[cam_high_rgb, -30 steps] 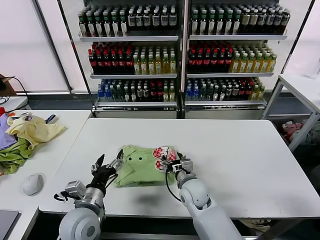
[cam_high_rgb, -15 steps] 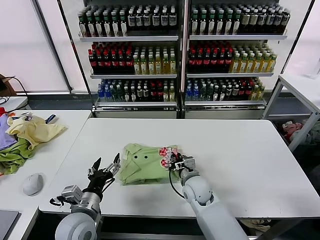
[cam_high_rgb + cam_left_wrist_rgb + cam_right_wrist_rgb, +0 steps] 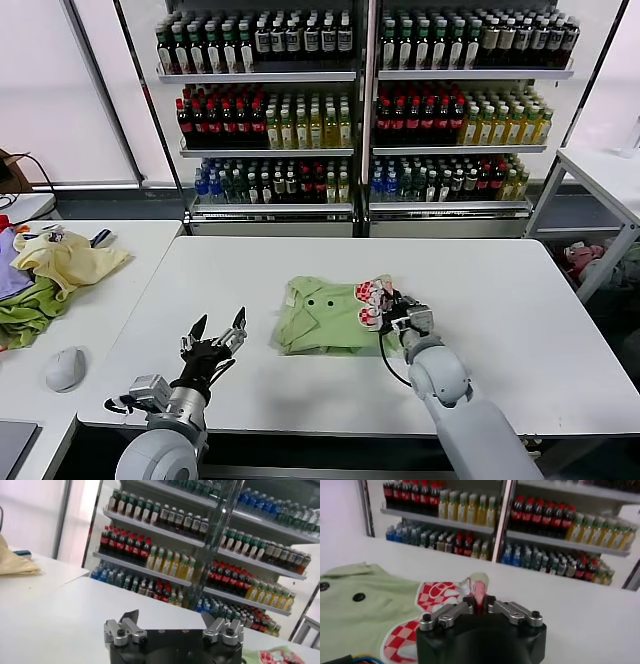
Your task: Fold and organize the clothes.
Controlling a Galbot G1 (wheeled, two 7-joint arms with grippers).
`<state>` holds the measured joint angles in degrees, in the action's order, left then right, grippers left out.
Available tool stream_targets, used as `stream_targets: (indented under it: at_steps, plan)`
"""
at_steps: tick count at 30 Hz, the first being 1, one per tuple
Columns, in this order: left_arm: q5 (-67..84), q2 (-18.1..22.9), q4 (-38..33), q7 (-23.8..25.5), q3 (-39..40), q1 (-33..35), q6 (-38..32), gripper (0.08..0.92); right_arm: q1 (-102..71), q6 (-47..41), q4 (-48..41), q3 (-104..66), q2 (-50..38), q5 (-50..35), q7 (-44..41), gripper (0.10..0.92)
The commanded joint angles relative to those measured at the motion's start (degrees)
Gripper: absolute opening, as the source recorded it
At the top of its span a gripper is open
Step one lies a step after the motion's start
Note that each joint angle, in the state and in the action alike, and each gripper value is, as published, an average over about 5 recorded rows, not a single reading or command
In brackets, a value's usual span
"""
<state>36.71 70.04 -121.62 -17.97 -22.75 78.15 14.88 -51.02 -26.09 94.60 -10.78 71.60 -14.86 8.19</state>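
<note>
1. A tall glass-fronted cooler [image 3: 365, 110] packed with rows of bottles stands behind the bench [image 3: 500, 300].
2. The white bench carries the work; a second bench [image 3: 90, 310] sits to the robot's left.
3. The light green polo shirt [image 3: 325, 315], folded into a compact bundle, lies near the middle of the bench, dark buttons up, its red-and-white graphic at the right edge.
4. A pale yellow garment [image 3: 65, 258] lies heaped on the side bench.
5. The right end effector [image 3: 397, 309] is pinched onto the shirt's printed edge.
6. The left end effector [image 3: 214, 337] hovers apart from the shirt, fingers spread wide.
7. A grey mouse [image 3: 64, 368] rests on the side bench.
</note>
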Motion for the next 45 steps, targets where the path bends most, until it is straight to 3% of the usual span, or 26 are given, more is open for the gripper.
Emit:
stream_targets:
  at_steps: [1, 12, 19, 45]
  plan:
    - [-4.78, 0.31, 0.06, 0.57, 1.16, 0.6, -1.11, 0.823, -11.43, 15.11, 7.96, -7.22, -4.67, 2.48, -3.29, 0.302]
    - [-10.38, 0.48, 0.81, 1.64, 1.56, 1.49, -3.29, 0.823, -28.45, 16.28, 24.21, -17.62, -3.74, 2.73, -6.89, 0.622]
    - [-11.44, 0.09, 1.58, 1.84, 1.29, 1.37, -4.22, 0.823, -31.69, 17.41, 24.9, -19.87, -2.8, 2.98, -7.29, 0.799]
    - [-12.78, -0.81, 2.28, 2.16, -0.49, 1.54, -5.36, 0.823, -29.02, 18.07, 23.51, -17.69, 0.44, 7.24, -2.94, 0.823]
